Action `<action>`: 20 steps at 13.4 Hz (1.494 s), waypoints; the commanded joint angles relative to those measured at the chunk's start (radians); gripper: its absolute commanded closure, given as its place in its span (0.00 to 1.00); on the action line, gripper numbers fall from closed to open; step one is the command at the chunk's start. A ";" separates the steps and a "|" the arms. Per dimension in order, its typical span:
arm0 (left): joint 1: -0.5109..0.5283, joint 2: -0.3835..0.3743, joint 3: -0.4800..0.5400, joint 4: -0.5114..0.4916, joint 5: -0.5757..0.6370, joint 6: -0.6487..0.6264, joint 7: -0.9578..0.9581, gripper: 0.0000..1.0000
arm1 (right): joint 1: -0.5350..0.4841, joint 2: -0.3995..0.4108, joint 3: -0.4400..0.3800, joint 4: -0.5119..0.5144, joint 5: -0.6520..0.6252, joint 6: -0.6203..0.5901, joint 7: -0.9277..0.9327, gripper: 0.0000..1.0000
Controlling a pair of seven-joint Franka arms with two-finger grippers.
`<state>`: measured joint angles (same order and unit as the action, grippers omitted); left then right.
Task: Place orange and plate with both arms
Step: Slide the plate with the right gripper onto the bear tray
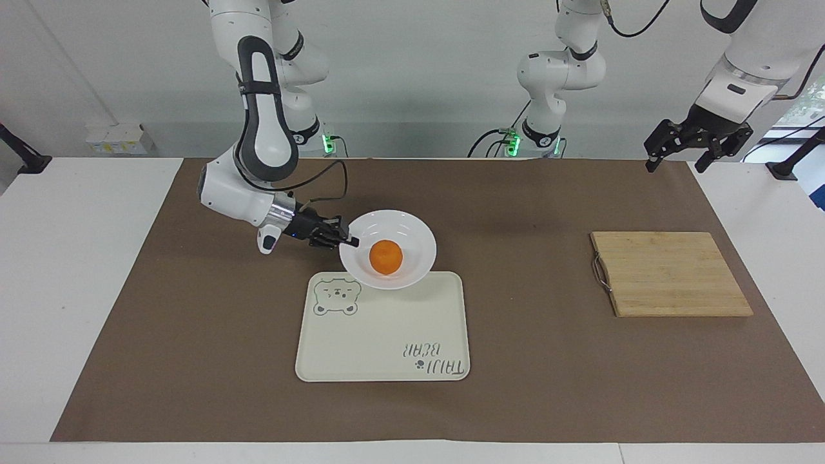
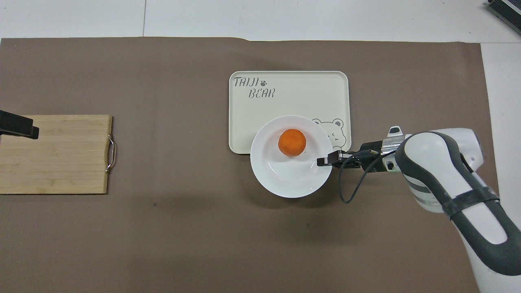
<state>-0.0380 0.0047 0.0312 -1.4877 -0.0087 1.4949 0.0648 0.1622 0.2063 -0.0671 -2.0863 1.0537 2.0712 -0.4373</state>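
Note:
The white plate point(image 1: 412, 235) point(image 2: 285, 179) hangs in the air with the orange point(image 1: 386, 256) point(image 2: 292, 142) lying in it. My right gripper point(image 1: 351, 242) point(image 2: 323, 162) is shut on the plate's rim at the right arm's side. The plate is over the tray's edge that lies nearest the robots. My left gripper point(image 1: 697, 149) waits open, raised over the cutting board at the left arm's end; in the overhead view only a black tip point(image 2: 18, 127) of it shows above the cutting board.
A cream tray point(image 1: 387, 341) point(image 2: 285, 89) with a bear print lies mid-table. A bamboo cutting board point(image 1: 670, 274) point(image 2: 55, 154) with a metal handle lies toward the left arm's end. Brown paper covers the table.

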 commanded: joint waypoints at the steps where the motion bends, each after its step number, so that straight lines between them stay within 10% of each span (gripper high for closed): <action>1: 0.009 -0.023 -0.002 -0.023 -0.013 -0.007 -0.005 0.00 | -0.004 0.143 0.004 0.182 -0.021 0.003 0.043 1.00; 17: 0.009 -0.023 -0.002 -0.023 -0.013 -0.007 -0.005 0.00 | 0.049 0.329 0.009 0.333 -0.030 0.182 0.120 1.00; 20: 0.009 -0.023 -0.002 -0.023 -0.013 -0.007 -0.005 0.00 | 0.053 0.328 0.009 0.336 -0.098 0.196 0.117 0.15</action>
<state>-0.0380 0.0047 0.0312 -1.4877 -0.0087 1.4949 0.0648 0.2212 0.5327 -0.0621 -1.7602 1.0124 2.2548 -0.3347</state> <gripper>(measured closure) 0.000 0.718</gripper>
